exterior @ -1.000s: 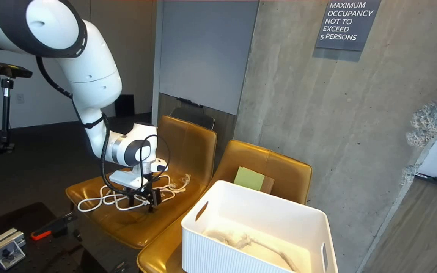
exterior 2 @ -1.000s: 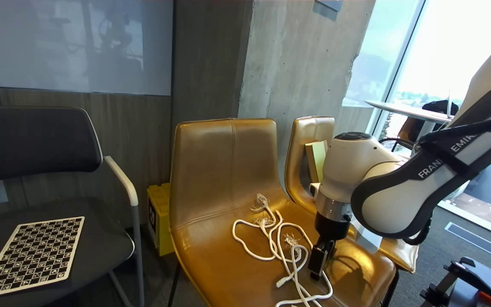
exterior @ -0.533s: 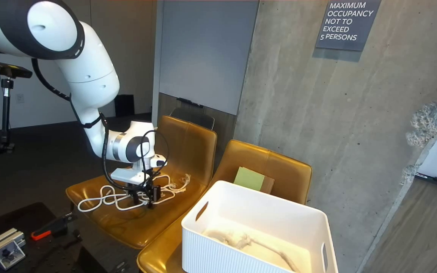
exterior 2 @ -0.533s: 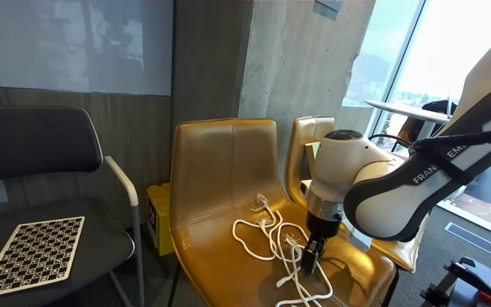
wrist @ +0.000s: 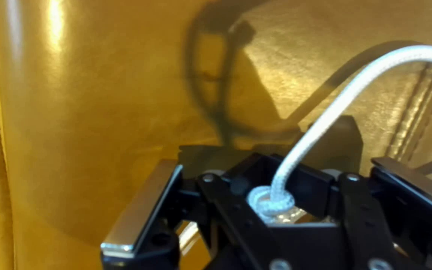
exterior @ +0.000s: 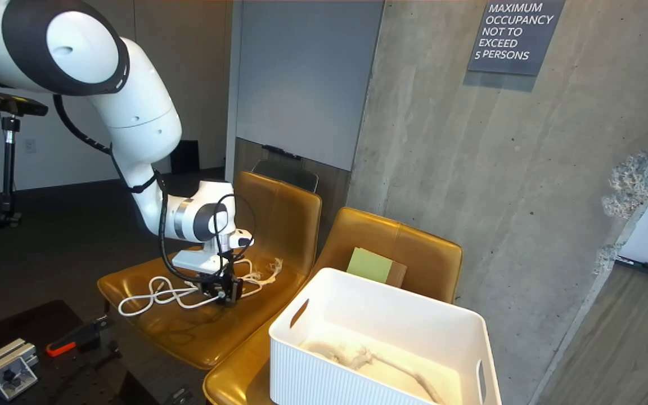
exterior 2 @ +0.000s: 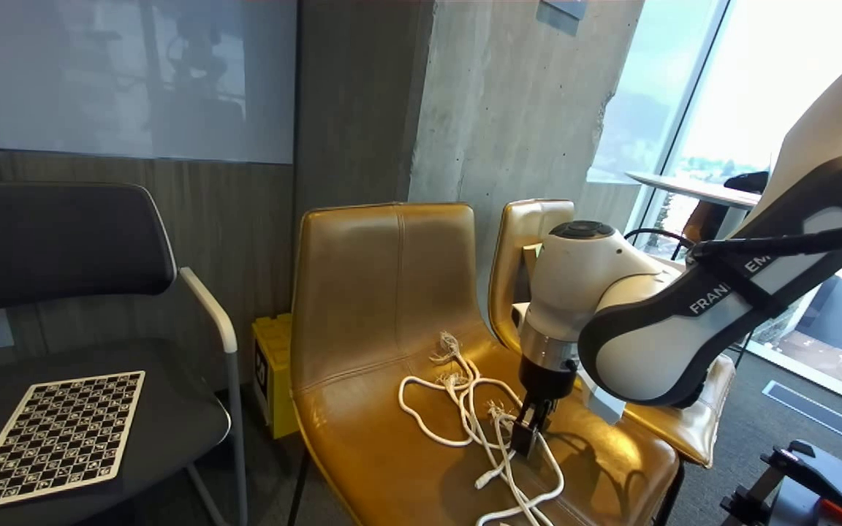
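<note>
A tangled white rope with frayed ends lies on the seat of the gold-brown chair; it also shows in an exterior view. My gripper points down low over that seat, at the rope's near part. In the wrist view the black jaws have come together around the white rope, and a small loop of it sits within the linkage. From there one strand rises in an arc toward the right. The fingertips' very ends, and how firmly they pinch, are partly hidden.
A white bin with some rope-like stuff inside stands on the neighbouring gold chair, a green-and-brown block behind it. Nearby is a dark table with tools. A black chair bears a checkered board.
The jaws have gone from open to shut around the rope. The gripper has shifted slightly across the seat, and rope strands near it have moved a little with it.
</note>
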`<state>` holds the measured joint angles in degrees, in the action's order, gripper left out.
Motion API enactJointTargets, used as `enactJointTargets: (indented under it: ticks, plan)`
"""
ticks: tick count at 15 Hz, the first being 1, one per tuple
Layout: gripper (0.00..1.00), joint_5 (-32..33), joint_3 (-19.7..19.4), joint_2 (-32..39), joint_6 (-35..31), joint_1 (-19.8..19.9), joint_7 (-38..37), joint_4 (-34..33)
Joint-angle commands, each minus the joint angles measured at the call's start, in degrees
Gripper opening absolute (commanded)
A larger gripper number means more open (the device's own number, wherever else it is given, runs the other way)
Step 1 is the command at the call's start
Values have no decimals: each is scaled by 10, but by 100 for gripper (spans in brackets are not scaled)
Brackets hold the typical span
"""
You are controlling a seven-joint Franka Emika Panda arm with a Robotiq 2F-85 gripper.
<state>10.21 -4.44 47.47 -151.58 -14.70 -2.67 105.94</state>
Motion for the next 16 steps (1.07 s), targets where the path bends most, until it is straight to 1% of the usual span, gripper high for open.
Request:
enactJointTargets:
  ticks: [1, 4, 7, 9, 12, 16]
  plan:
    - [1, 18, -17, 11, 16, -7, -24, -27]
    - [2, 21, -28, -18, 20, -15, -38, -17]
    - [2, 30, -39, -89, 27, -24, -52, 14]
    - [2, 34, -42, -137, 25, -22, -61, 24]
    - [2, 38, -39, -211, 40, -8, -71, 30]
    - [2, 27, -27, -307, 88, 25, -69, 19]
